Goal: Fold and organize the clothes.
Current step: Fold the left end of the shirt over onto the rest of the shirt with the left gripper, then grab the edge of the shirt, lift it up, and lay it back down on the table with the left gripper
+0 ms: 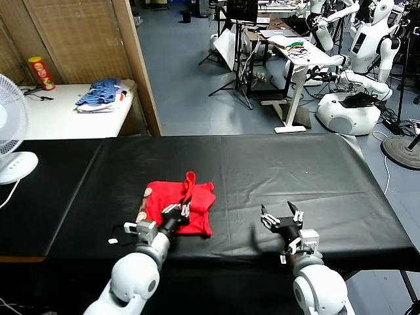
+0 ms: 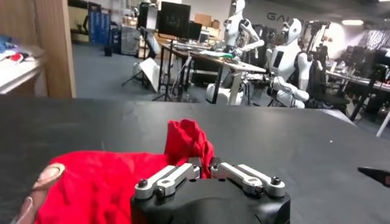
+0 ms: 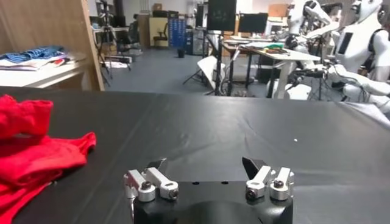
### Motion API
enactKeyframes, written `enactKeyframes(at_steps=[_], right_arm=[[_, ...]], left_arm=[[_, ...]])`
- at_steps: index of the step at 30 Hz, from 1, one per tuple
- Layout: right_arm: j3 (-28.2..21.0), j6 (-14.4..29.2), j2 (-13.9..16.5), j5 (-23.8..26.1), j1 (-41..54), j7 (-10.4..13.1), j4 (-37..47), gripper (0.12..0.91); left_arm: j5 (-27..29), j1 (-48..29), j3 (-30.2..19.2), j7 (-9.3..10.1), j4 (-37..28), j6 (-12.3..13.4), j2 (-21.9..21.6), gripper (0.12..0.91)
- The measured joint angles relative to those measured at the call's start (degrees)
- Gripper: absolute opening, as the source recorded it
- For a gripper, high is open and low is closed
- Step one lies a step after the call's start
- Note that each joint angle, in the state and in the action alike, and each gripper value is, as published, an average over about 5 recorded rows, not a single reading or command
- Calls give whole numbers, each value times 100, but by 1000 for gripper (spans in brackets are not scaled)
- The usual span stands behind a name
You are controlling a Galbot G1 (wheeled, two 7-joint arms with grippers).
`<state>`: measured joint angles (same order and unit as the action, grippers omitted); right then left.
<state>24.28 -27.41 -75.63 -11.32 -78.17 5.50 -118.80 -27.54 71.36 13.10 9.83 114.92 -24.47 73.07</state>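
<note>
The red T-shirt (image 1: 178, 205) lies crumpled on the black table (image 1: 262, 170), left of centre near the front edge. A fold of it sticks up at the back (image 1: 190, 180). A bit of its beige print shows at the left edge (image 1: 146, 197). My left gripper (image 1: 180, 212) is shut on a pinch of the red cloth, which bunches up above the jaws in the left wrist view (image 2: 190, 141). My right gripper (image 1: 282, 216) is open and empty, over bare table to the right of the shirt; the shirt also shows in the right wrist view (image 3: 30, 149).
A white fan (image 1: 12, 131) stands at the table's left end. A side table behind holds blue garments (image 1: 102, 93) and a red can (image 1: 41, 72). A wooden partition (image 1: 141, 65) rises behind the table. Other robots and desks stand far back.
</note>
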Motion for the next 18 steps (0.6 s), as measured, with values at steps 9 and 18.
enactKeyframes(at_steps=[9,18], right_arm=[[-586,40,141,-107,498,-378,338,798],[-1775,178,23,-215,1476,-597,984,798]], left_arm=[[-787,-84,197,264,156,-232,149,748],[20,267,988,20,-17,-71,-420,798]])
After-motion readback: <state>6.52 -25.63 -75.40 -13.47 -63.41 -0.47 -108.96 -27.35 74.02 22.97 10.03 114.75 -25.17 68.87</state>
